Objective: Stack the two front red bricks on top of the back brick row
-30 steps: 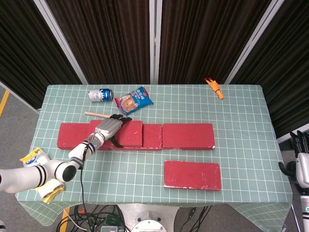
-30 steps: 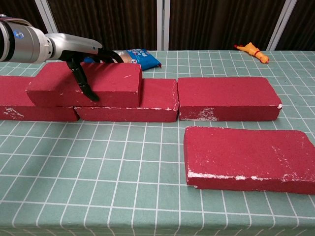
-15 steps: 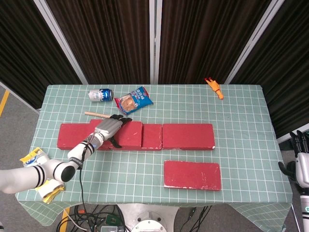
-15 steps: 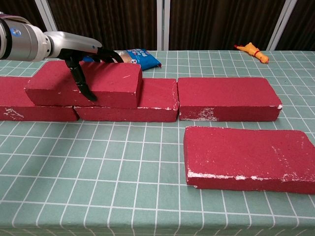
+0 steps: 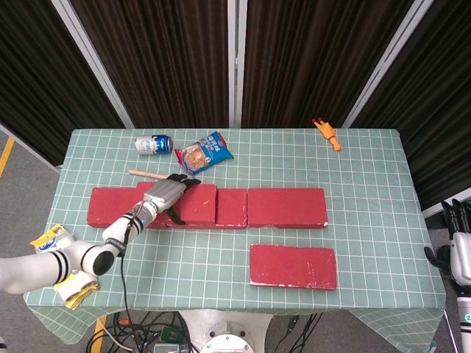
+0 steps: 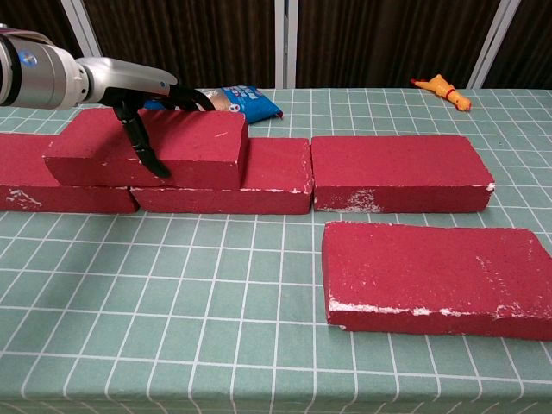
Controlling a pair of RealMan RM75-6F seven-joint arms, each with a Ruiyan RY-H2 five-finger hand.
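Starting at the far left, a yellow packet (image 5: 45, 238) is lying at the edge of the tabletop (image 5: 221, 265), which is covered in a green checked cloth. Just right of it, the left robot hand (image 5: 168, 194) is resting on a rectangular red brick (image 6: 151, 148) that is sitting on top of the back brick row (image 6: 259, 177), bridging its two leftmost bricks. The fingers are hooked over the far edge and the thumb is pressing down the near side, so the brick is being held in a pinch. Over the last second the brick and the arm have barely shifted, only a slight settling, which suggests the first brick is now placed and the hand is about to let go. Behind the row, a thin wooden stick (image 5: 147, 174), a blue drink can (image 5: 154, 144) and a blue snack bag (image 5: 204, 153) are lying. Further right, the second front red brick (image 5: 293, 266) is lying flat in front of the row, apart from it and still to be stacked. An orange toy (image 5: 327, 134) is sitting at the back right. At the far right edge, the right robot hand (image 5: 460, 239) is hanging beside the tabletop, fingers apart and holding nothing.
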